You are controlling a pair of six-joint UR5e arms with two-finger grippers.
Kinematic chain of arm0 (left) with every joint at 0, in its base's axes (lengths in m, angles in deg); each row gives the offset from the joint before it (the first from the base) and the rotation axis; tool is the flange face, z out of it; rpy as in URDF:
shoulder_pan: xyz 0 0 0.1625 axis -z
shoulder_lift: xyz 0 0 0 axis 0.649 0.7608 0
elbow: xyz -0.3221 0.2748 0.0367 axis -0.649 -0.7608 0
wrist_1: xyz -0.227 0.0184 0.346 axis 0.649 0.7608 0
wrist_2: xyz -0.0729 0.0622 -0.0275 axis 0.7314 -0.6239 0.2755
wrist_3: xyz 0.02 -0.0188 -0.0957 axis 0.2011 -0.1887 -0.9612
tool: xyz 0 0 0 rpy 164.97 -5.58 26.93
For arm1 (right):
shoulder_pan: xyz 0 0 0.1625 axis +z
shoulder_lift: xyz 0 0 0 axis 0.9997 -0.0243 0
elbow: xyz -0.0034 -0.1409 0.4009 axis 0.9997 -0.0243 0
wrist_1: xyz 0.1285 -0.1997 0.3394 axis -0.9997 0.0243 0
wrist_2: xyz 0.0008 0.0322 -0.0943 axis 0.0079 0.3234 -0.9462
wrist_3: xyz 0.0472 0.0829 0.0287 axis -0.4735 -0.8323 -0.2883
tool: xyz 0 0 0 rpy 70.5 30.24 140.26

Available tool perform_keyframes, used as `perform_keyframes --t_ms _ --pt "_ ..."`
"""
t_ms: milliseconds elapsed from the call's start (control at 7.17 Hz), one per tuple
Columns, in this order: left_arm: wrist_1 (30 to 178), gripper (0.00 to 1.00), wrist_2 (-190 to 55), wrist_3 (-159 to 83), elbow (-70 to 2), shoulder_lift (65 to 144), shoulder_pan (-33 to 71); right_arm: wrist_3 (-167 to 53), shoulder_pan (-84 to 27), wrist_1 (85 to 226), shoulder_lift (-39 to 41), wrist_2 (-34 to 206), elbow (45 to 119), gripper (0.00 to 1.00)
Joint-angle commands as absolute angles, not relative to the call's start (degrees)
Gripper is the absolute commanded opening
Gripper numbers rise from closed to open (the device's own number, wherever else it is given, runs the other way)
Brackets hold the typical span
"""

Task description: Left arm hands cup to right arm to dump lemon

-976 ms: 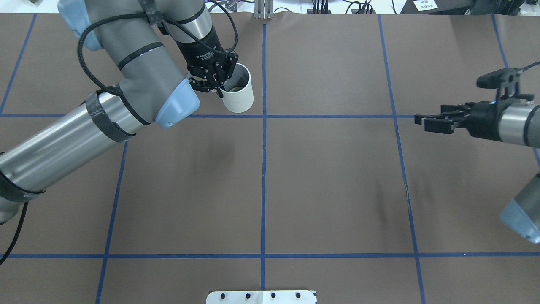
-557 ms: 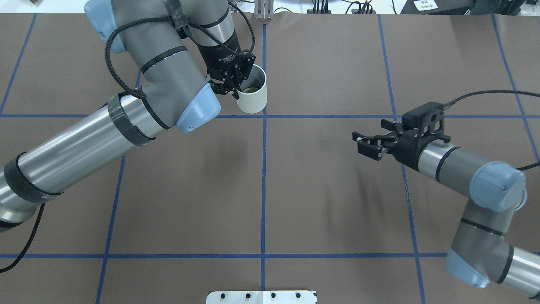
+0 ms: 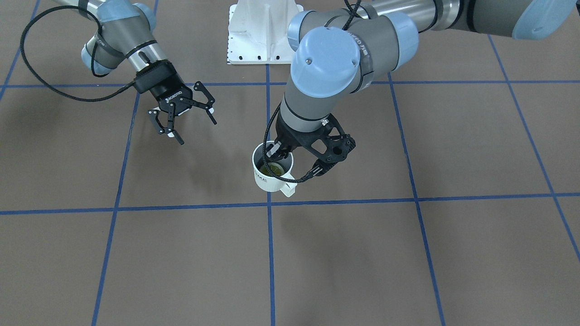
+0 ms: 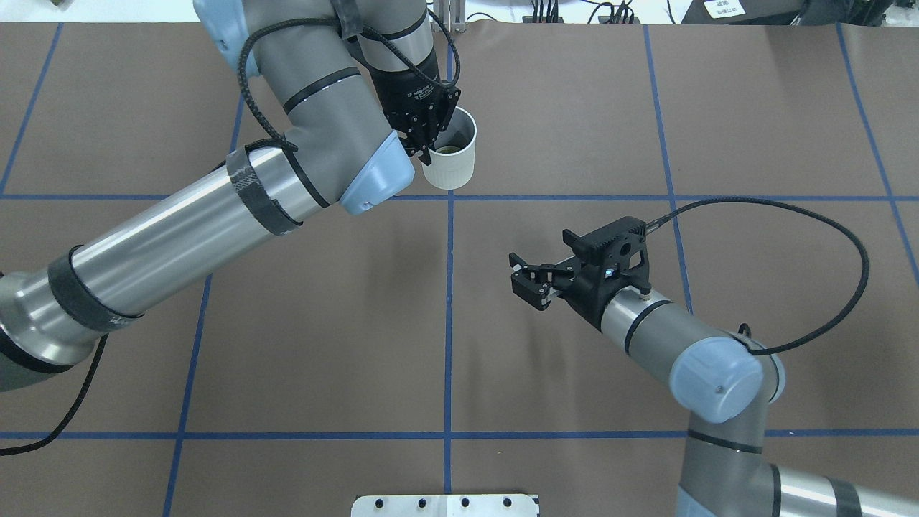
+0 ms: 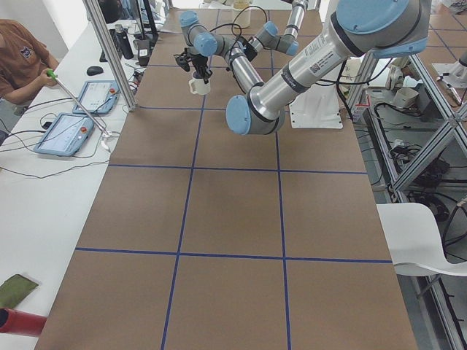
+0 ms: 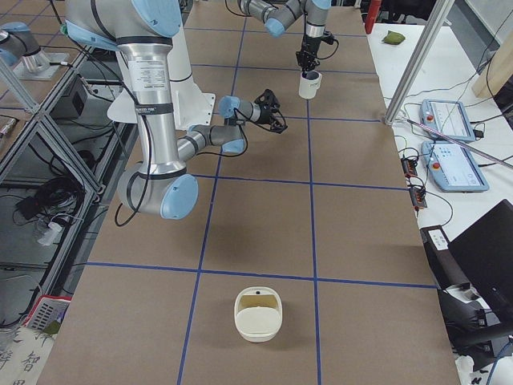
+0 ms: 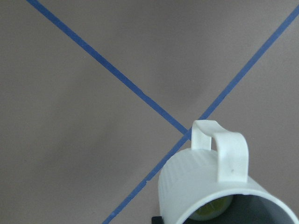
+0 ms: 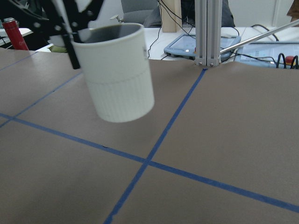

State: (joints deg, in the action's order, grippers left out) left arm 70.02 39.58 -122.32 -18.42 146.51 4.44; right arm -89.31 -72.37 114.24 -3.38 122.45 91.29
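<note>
One cup (image 4: 452, 166) held aloft, lemon (image 4: 448, 150) inside
Left gripper (image 4: 428, 146) is clamped on its rim, clear of the table (image 4: 574, 108) toward its far edge; right gripper (image 4: 530, 281), jaws spread wide, hangs near the table's middle, apart from the cup

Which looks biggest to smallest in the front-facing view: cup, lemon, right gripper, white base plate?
1. white base plate
2. right gripper, open
3. cup, held off the table nearer the camera, so its true size is unsure
4. lemon, inside the cup
</note>
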Motion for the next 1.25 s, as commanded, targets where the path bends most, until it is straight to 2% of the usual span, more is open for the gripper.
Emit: perform_keyframes --t_ms 0,418,697,1115 --pt "70.0 0.00 39.9 -124.1 -16.9 148.2 3.5 -89.0 -78.0 126.1 3.7 108.6 90.8 1.00" --pt "69.6 0.00 39.8 -127.7 -18.9 148.8 3.0 -89.8 -78.1 125.5 4.4 106.2 90.1 1.00" --pt "64.7 0.00 39.2 -127.7 -23.2 148.2 0.8 -89.9 -78.1 125.3 4.4 103.4 90.1 1.00" --pt "63.4 0.00 39.5 -127.7 -23.8 148.4 0.1 -91.7 -78.1 125.2 4.4 100.5 90.0 1.00"
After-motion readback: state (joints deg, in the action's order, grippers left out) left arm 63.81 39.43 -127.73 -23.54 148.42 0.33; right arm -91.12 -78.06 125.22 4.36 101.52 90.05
